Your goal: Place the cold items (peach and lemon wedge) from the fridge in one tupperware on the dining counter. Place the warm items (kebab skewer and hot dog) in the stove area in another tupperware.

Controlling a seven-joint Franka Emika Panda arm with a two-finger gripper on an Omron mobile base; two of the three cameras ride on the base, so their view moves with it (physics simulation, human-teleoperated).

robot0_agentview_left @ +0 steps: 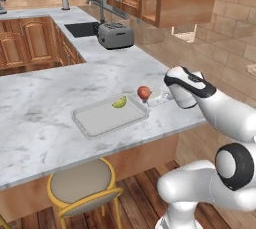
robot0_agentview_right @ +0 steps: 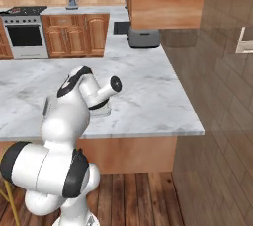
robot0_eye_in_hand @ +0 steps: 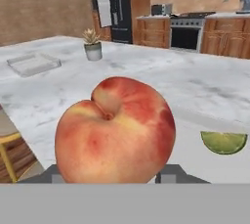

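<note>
Over the tupperware's [robot0_agentview_left: 100, 123] near edge on the worktop [robot0_agentview_left: 40, 123], claw [robot0_eye_in_hand: 110, 176] grasping peach [robot0_eye_in_hand: 115, 130]; lemon wedge [robot0_agentview_left: 119, 103] already inside. Carry peach further in, lower, then release beside wedge.

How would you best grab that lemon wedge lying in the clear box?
Judging by its pose, pinch the lemon wedge across its narrow middle, coming straight down from above. It lies flat in the tupperware near the back wall, so a sideways approach would meet the rim.
</note>
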